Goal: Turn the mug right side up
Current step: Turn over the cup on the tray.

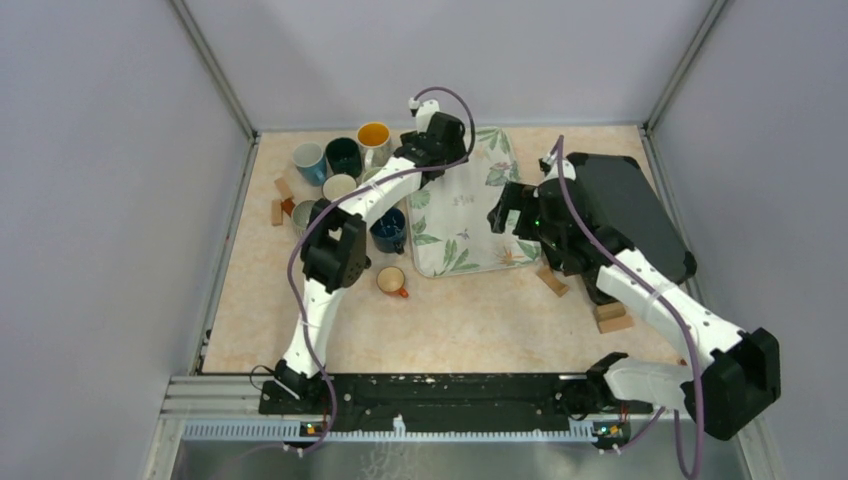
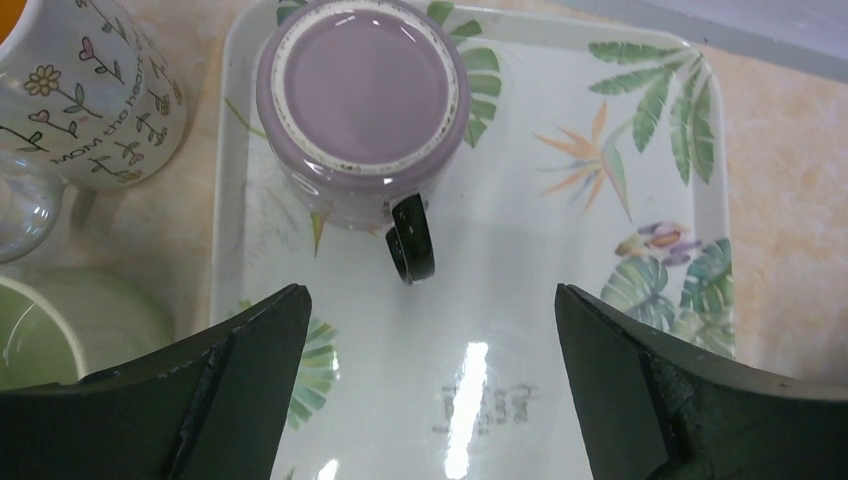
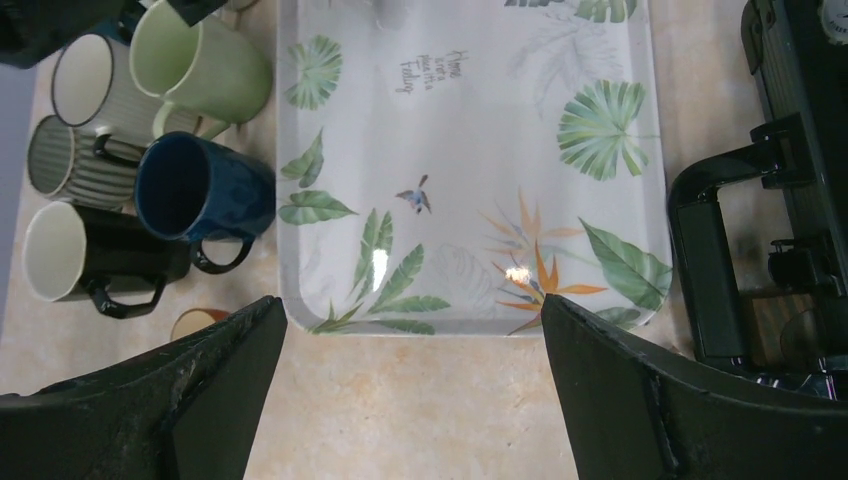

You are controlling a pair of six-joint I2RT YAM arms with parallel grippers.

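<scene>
Noting layout. Table (image 1: pixel 470 320): leaf-print tray (image 1: pixel 465 215) at mid-far, black case (image 1: pixel 630 205) to its right, other mugs (image 1: pixel 345 160) clustered to its left. The lilac mug (image 2: pixel 360 100) sits in the tray's far-left corner, upside down with its base up and its black handle pointing near. My left gripper (image 2: pixel 430 295) hangs above the tray just near of that mug, fingers wide apart, touching nothing. My right gripper (image 3: pixel 412 305) is over the tray's right side, likewise spread and empty.

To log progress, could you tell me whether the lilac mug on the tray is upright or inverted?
Upside down: the lilac mug shows its base and foot ring, resting on the leaf-print tray.
</scene>
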